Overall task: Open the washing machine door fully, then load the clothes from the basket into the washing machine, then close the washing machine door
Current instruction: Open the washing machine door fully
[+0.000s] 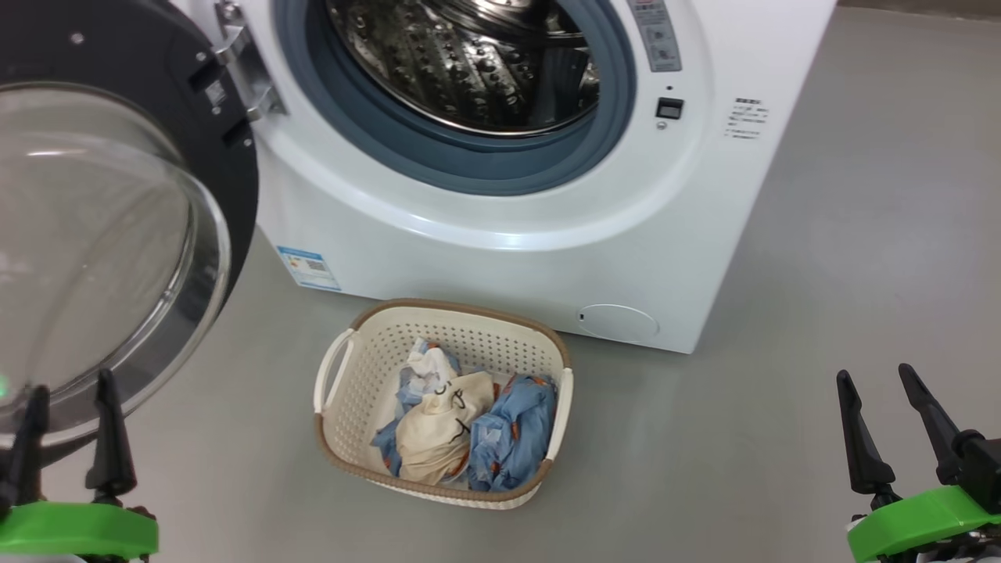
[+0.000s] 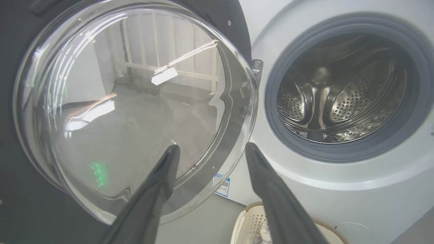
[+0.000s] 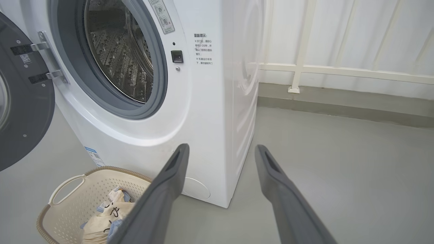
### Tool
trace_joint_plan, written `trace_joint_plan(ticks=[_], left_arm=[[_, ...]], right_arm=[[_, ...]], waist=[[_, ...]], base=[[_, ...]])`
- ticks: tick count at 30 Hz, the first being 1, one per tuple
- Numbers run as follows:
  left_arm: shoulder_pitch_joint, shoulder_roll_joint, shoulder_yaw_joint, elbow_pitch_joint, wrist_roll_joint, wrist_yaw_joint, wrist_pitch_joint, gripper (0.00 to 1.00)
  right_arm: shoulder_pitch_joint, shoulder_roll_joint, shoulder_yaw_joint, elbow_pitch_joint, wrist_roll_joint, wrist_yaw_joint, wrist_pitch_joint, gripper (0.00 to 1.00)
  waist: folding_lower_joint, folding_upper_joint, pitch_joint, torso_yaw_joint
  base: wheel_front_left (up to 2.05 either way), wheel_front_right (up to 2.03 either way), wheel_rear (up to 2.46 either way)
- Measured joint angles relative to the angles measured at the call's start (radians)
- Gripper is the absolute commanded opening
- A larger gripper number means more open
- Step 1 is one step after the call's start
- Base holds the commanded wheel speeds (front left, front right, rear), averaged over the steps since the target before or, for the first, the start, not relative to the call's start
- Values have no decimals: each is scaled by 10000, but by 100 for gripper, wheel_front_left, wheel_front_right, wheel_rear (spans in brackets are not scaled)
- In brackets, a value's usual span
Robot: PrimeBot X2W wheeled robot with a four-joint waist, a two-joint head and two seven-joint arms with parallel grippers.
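Since left gripper (image 1: 70, 381) and right gripper (image 1: 874, 372) both stand wide and empty, I'd pinch the clothes (image 1: 461, 430), likely soft and light, at a raised fold in the basket (image 1: 461, 306) fronting the washing machine (image 1: 500, 258).

One washing machine (image 1: 500, 266), one basket (image 1: 461, 310) — left hand (image 1: 70, 383), right hand (image 1: 874, 372): two.
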Motion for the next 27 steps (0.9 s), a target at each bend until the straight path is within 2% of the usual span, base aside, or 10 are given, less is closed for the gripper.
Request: trace_joint_plan(ticks=[27], left_arm=[[118,274,-1921,-59,-675,0,0,100]], right_arm=[[-11,249,-226,-134,0,0,-2,100]], waist=[[0,0,148,-2774]], base=[[0,0,0]])
